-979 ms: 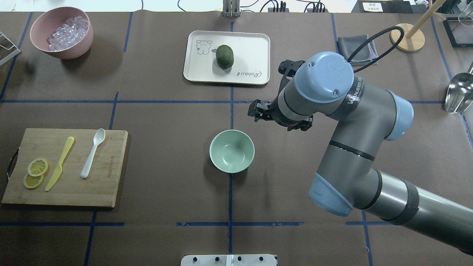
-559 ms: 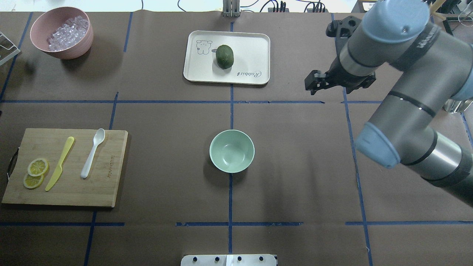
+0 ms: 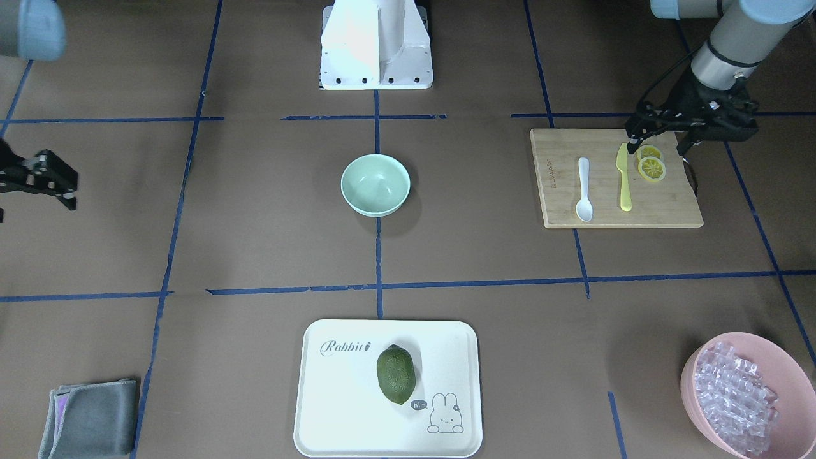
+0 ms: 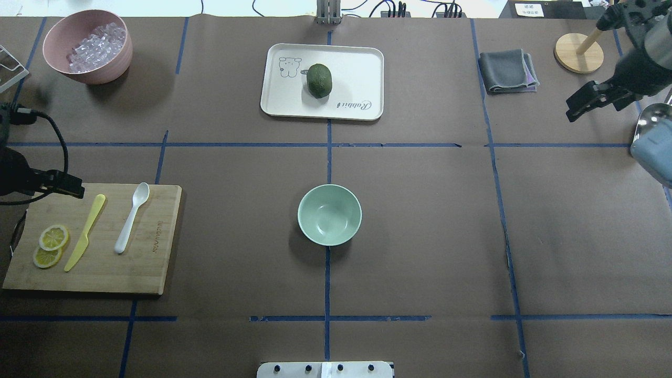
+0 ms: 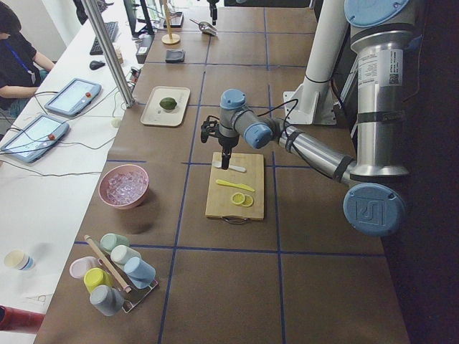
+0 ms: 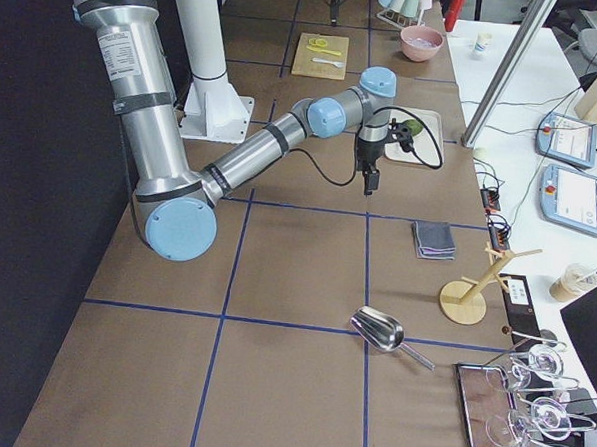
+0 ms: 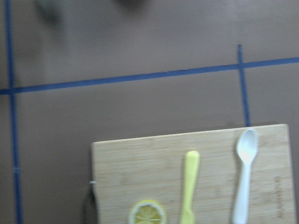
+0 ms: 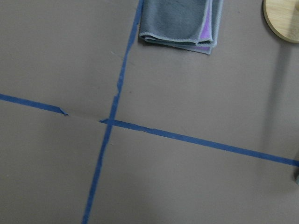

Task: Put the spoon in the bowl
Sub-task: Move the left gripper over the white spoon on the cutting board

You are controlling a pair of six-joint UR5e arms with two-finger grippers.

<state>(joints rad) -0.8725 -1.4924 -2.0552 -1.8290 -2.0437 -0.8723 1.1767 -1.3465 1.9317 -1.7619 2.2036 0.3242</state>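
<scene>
The white spoon (image 4: 132,218) lies on a wooden cutting board (image 4: 152,268) at the table's left, scoop pointing away from me; it also shows in the front view (image 3: 583,191) and the left wrist view (image 7: 244,177). The mint-green bowl (image 4: 329,214) stands empty and upright at the table's middle. My left gripper (image 3: 660,145) hovers open and empty over the board's outer far corner, left of the spoon. My right gripper (image 4: 598,107) is open and empty, high over the far right of the table.
A yellow knife (image 4: 84,233) and lemon slices (image 4: 52,239) lie on the board beside the spoon. A pink bowl (image 4: 107,71) of ice cubes stands far left. A white tray (image 4: 357,68) holds a green fruit (image 4: 319,80). A grey cloth (image 4: 506,71) and metal scoop (image 4: 651,131) lie far right.
My right arm has swung from near the bowl out to the far right of the table. My left gripper has come into view at the cutting board's left edge.
</scene>
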